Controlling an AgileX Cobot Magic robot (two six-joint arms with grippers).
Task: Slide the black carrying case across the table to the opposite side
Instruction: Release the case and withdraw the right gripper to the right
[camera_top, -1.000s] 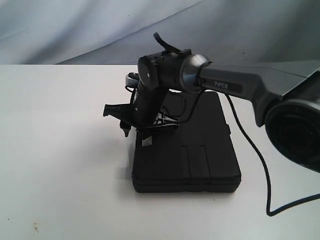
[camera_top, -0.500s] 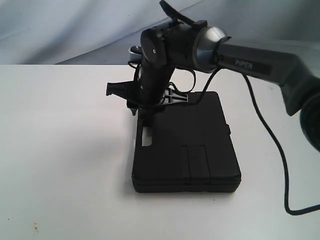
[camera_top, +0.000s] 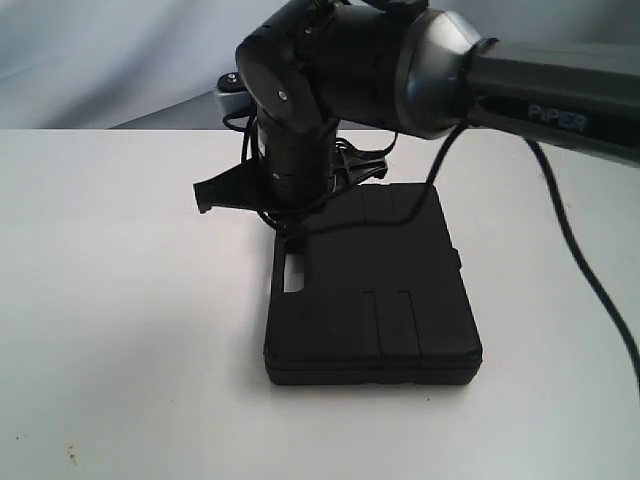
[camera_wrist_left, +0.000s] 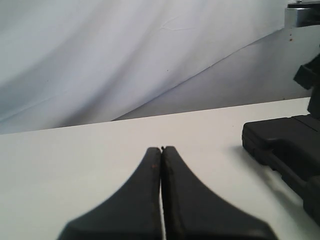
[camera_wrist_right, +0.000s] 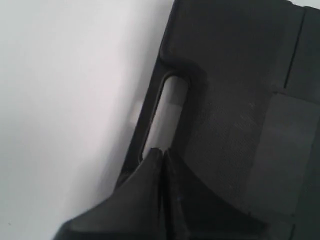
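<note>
**Right gripper shut over the case's handle slot; left gripper shut, off to one side**

Exterior view: the case (camera_top: 380, 300) lies flat on the table (camera_top: 120, 330), about mid-view and a little to the right; its near edge faces the camera; the handle slot (camera_top: 293, 272) runs along its left edge toward the far corner, with white table showing through it; two narrow raised panels sit on the lid by the near edge. My right arm (camera_top: 520, 85) comes in from the upper right; its bulky wrist hangs above the case's far left corner and hides the fingers from this camera; a black cable (camera_top: 585, 270) trails from the arm down the right side of the view.

Right wrist view: the right gripper (camera_wrist_right: 161, 151) has its jaws pressed together, no gap between the fingers and nothing between them; the tips sit over one end of the slot, at the case's edge next to bare table; I cannot tell whether they touch the plastic or hover just above it.

Left wrist view: the left gripper (camera_wrist_left: 161, 148) is likewise fully closed, its fingers meeting along a thin seam and holding nothing; it sits above open table, well apart from the case, one corner of which shows at the side of the picture; a pale draped backdrop (camera_wrist_left: 100, 55) stands beyond the table's far edge.
</note>
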